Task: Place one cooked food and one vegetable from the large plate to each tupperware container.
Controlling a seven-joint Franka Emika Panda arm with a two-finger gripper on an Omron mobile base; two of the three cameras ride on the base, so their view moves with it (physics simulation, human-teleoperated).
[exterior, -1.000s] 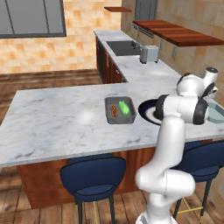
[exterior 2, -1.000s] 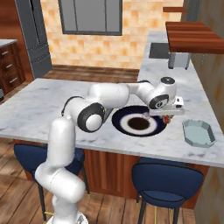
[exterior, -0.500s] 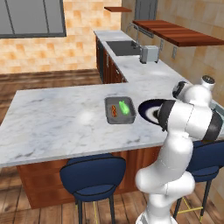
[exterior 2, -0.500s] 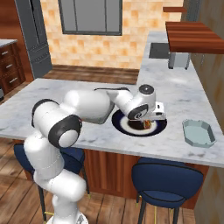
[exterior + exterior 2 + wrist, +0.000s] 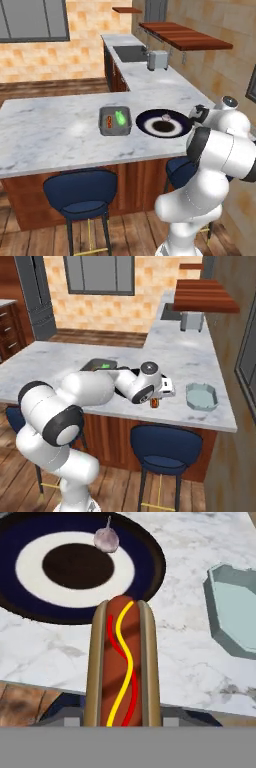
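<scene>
From the camera behind the arm's left side, take the large plate on the marble counter as the marker. The dark grey tub sits just beside the plate, on the side away from the arm, and it already has a green vegetable and a reddish cooked piece in it. On the plate itself one small pale item is left, near the far edge of the dark centre. Two blue stools stand under the counter edge.

From the camera on the other side, the gripper hangs just off the plate's rim, toward the pale teal-grey tub, with something small and brown below it. That tub lies near the plate but apart from it, and looks empty.

Looking along the hand, a hot dog with red and yellow stripes stands between the fingers, which are closed tight on its lower end. It is lifted clear of the plate. The pale item shows as a garlic bulb. A corner of the teal tub is off to one side.

I'd judge the first tub is finished and the second is under way: the hot dog needs carrying over the teal tub and releasing, then the garlic follows.

Count: one plate, two tubs, one hot dog in hand, one garlic, two items in the grey tub.
</scene>
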